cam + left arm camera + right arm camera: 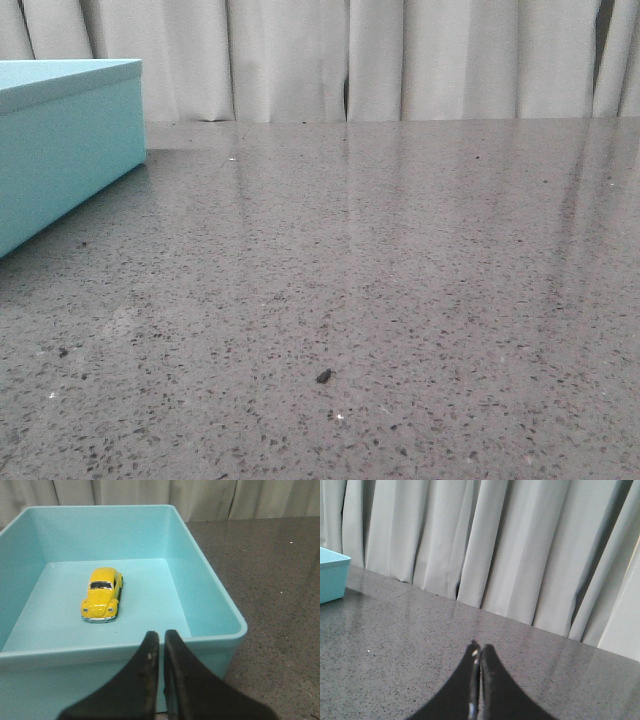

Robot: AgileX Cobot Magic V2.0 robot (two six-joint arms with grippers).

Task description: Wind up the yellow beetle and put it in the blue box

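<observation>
The yellow beetle (101, 594) stands on its wheels on the floor of the open blue box (210, 575), nose toward the camera. My left gripper (161, 636) is shut and empty, just outside the box's near wall, apart from the car. The blue box also shows at the far left in the front view (60, 150) and as a corner in the right wrist view (332, 572). My right gripper (480, 650) is shut and empty above bare table, well away from the box. Neither gripper shows in the front view.
The dark speckled stone table (400, 280) spreads in front and to the right of the box. Pale curtains (400, 60) hang along its far edge. A small dark speck (323, 376) lies on the table near the front.
</observation>
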